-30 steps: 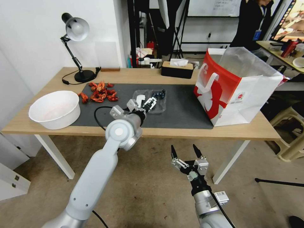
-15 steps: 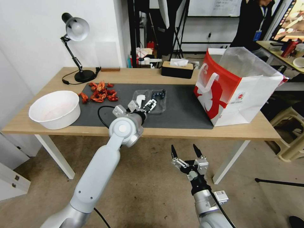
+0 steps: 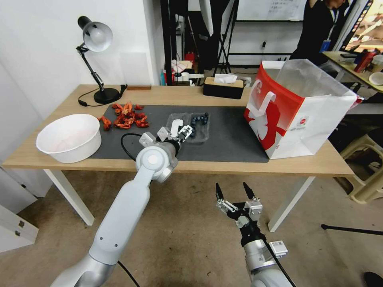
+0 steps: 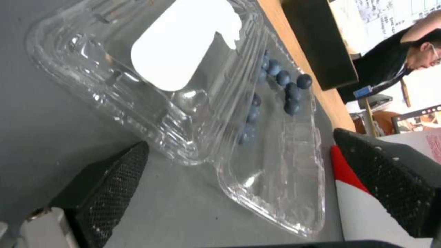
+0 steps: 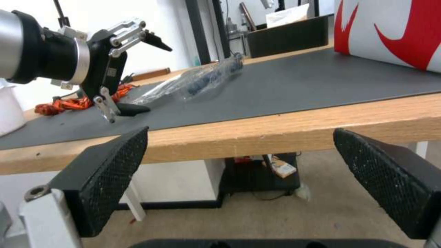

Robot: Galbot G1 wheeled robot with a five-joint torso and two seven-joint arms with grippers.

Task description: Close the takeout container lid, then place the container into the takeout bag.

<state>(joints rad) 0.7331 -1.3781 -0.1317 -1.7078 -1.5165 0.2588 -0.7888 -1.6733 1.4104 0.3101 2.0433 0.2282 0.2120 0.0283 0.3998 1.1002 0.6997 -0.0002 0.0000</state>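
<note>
The takeout container (image 3: pixel 190 126) lies open on the dark mat, its two clear halves spread flat. The lid (image 4: pixel 184 51) with its white label is the left half; blue berries (image 4: pixel 285 89) sit in the right half. My left gripper (image 3: pixel 181 132) is open at the container's near edge, straddling the hinge line, nothing between its fingers (image 4: pixel 108 182). From the right wrist view, the left gripper (image 5: pixel 144 74) has one finger on the mat and one raised. The takeout bag (image 3: pixel 295 111), red and white, stands open on the table's right. My right gripper (image 3: pixel 232 190) hangs open below the table's front edge.
A white bowl (image 3: pixel 70 137) stands at the table's left, red pieces (image 3: pixel 125 115) lie behind it on the mat (image 3: pixel 231 139). A desk lamp (image 3: pixel 95 59) and a tissue box (image 3: pixel 223 87) stand at the back. A black cable (image 3: pixel 124 145) loops by my left wrist.
My left gripper has shifted slightly left along the container's near edge, toward the lid half. The container, bag and right arm have not moved.
</note>
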